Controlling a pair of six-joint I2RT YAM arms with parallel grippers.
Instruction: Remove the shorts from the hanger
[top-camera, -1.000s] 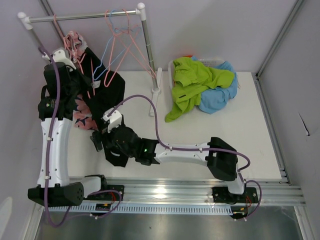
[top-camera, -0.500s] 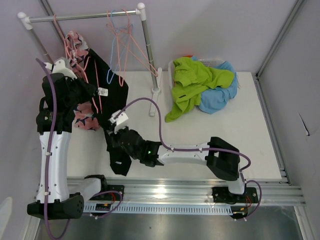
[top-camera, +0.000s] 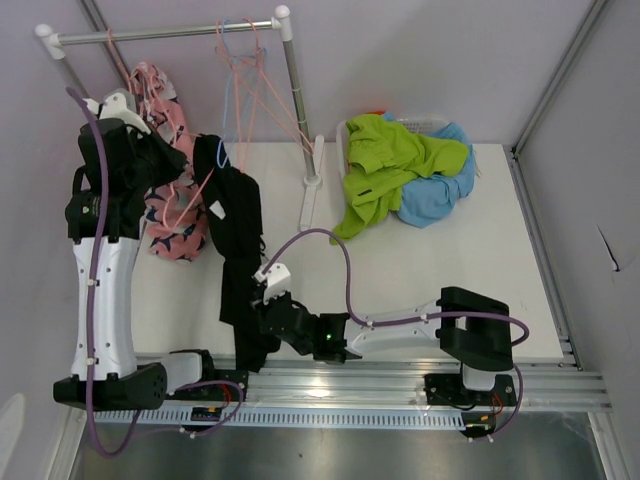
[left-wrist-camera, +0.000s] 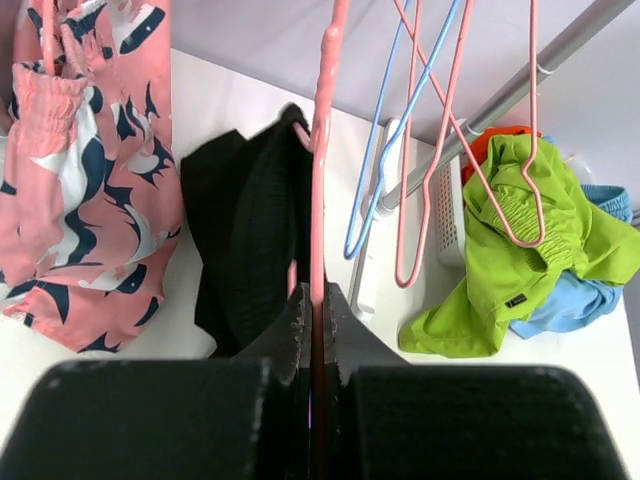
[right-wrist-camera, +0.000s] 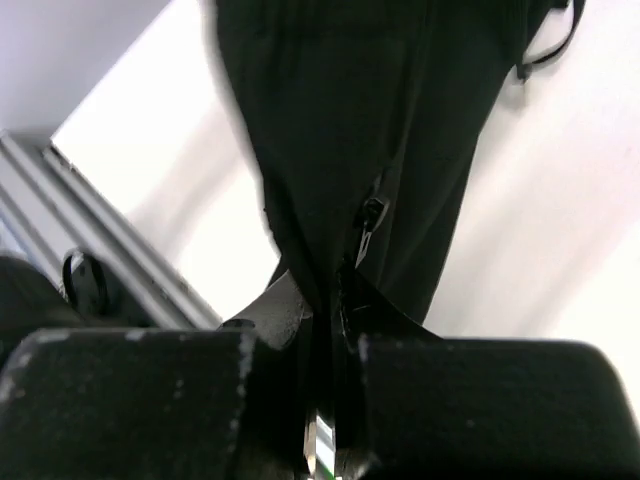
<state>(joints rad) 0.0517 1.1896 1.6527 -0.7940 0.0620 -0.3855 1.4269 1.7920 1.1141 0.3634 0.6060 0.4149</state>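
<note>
Bright, even light, shadows faint and soft. The white table top (right-wrist-camera: 560, 250) is blown out in the right wrist view, the plain black cloth shorts (right-wrist-camera: 370, 100) a detailless, slightly blurred mass; the ribbed silver metal rail (top-camera: 330, 380) shows glare

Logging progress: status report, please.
Left gripper shut on pink hanger. Right gripper shut on black shorts, stretched, not yet free. Pink shorts hang alongside.

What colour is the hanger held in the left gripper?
Pink. The hanger clamped in the left gripper shows best in the left wrist view.
</note>
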